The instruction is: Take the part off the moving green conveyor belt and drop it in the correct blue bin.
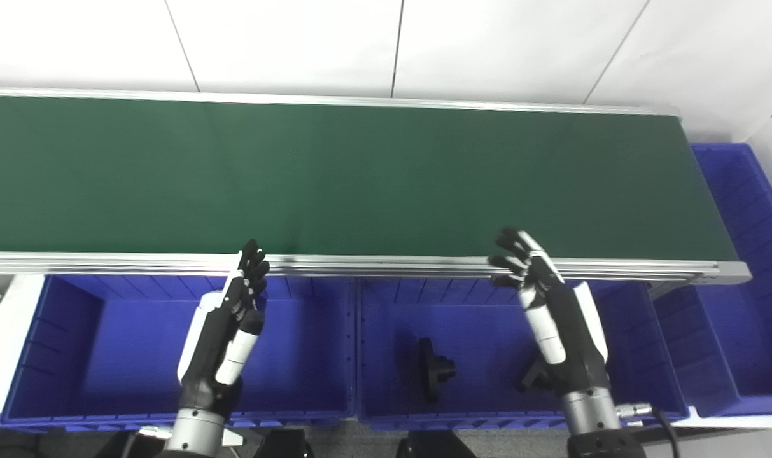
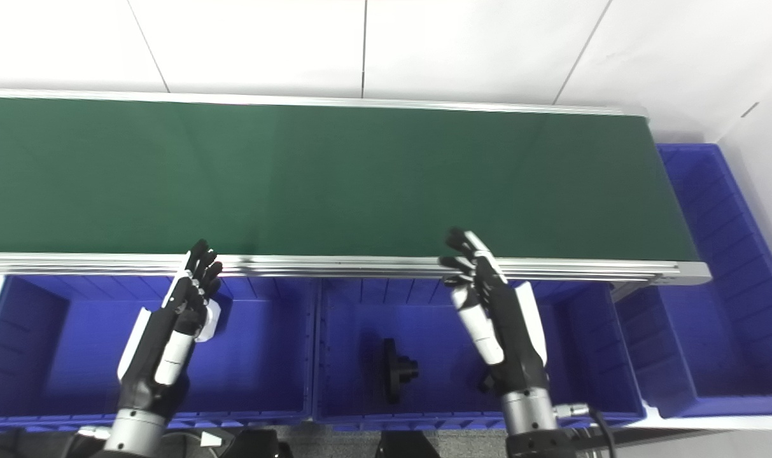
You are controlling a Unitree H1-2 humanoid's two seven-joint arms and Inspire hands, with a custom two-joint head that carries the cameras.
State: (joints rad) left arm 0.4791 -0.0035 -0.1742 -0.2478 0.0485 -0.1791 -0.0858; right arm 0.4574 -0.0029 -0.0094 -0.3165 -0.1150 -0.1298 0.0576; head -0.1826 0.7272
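Note:
The green conveyor belt [image 1: 335,172] runs across the view and carries no part that I can see. My left hand [image 1: 233,318] is open and empty, held over the left blue bin [image 1: 55,324] with fingertips at the belt's near rail. My right hand [image 1: 545,305] is open and empty, over the middle blue bin [image 1: 386,318], fingertips at the rail. A black part [image 1: 433,369] lies in the middle bin. A second black part [image 1: 532,377] shows partly behind my right wrist.
A third blue bin [image 1: 742,254] stands at the right end of the belt. The belt's aluminium near rail [image 1: 373,264] runs just above the bins. A white tiled wall is behind the belt.

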